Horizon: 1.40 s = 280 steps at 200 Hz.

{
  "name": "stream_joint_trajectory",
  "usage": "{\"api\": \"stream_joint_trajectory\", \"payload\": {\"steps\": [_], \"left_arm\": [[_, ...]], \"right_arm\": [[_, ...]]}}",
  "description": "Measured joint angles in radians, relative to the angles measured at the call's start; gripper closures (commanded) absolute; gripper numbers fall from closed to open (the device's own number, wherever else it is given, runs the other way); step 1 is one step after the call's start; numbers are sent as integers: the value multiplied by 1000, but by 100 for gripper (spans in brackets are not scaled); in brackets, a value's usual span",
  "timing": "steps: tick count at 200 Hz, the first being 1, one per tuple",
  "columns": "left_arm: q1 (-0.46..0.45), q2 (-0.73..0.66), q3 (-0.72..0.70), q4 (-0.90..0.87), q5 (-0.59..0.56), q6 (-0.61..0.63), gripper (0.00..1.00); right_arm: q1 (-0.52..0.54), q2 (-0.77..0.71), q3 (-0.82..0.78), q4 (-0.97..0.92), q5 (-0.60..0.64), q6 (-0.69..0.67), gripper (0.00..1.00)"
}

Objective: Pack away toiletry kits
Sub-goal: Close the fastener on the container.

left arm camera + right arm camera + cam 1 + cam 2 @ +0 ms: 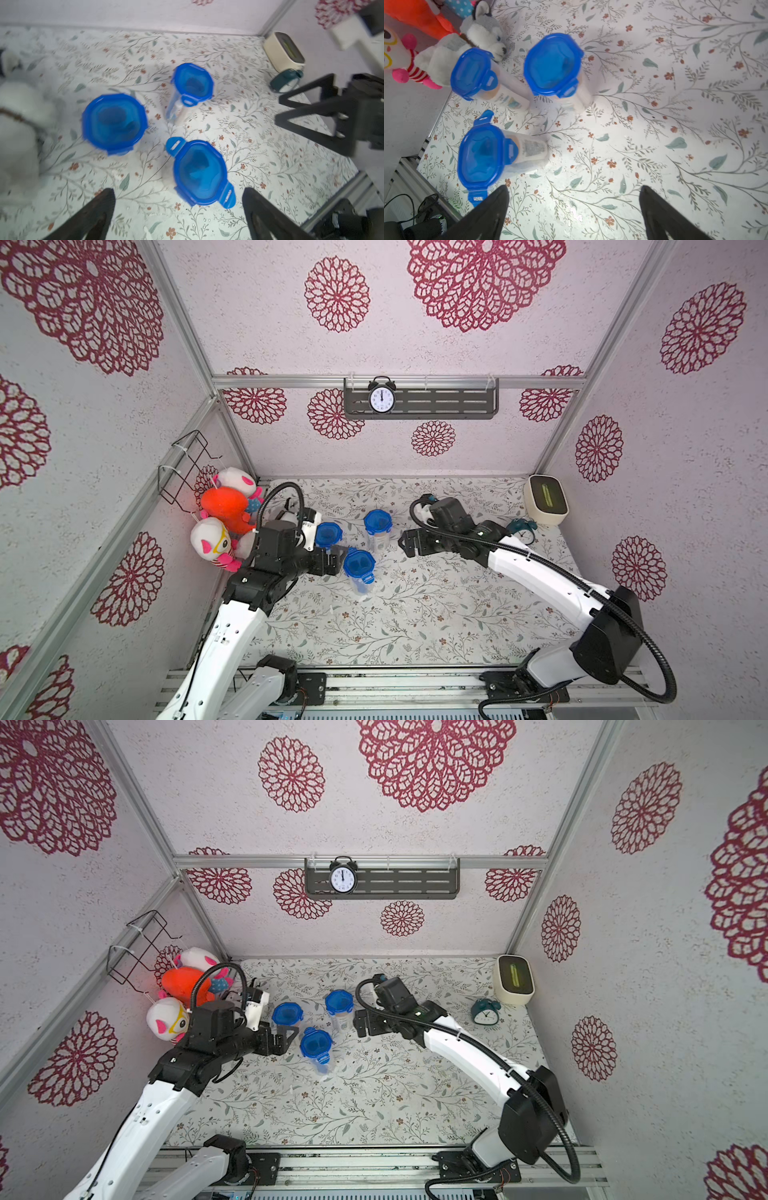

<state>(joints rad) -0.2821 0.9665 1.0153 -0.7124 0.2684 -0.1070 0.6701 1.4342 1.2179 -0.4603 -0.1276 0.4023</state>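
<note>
Here, three clear upright cups (362,588), blue tabbed lids (359,564) on.

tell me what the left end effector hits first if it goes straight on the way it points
Most likely the nearest blue-lidded cup, just ahead of the open left end effector. Height is unclear, so it might only clip the top.

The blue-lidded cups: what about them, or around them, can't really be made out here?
Cup contents: the tinted blue lids obscure them from above; only dark smudges show through.
One cup's label: blurred in the right wrist view, unreadable.
Husky plush: mostly hidden behind the left arm in both top views.
Teal alarm clock: partly covered by the right arm in a top view.
</note>
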Motion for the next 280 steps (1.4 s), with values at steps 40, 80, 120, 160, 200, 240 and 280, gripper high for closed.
{"api": "stream_joint_trajectory", "payload": {"steps": [40, 80, 120, 160, 200, 240, 280], "left_arm": [[-98, 33, 45, -92, -26, 277, 2], [-170, 123, 119, -152, -80, 421, 2], [-192, 267, 201, -204, -138, 466, 2], [-212, 387, 243, -256, -177, 449, 2], [-251, 467, 283, -306, -199, 417, 2], [-267, 528, 303, -340, -204, 407, 2], [-272, 553, 311, -356, -204, 409, 2]], "right_arm": [[-169, -97, -207, 151, -285, 23, 1], [-347, -141, -388, 333, -530, 134, 1], [-389, -156, -426, 385, -621, 158, 1], [-400, -194, -426, 409, -657, 158, 1], [-407, -194, -426, 412, -671, 156, 1], [-413, -185, -426, 415, -689, 149, 1], [-425, -183, -426, 423, -698, 148, 1]]}}
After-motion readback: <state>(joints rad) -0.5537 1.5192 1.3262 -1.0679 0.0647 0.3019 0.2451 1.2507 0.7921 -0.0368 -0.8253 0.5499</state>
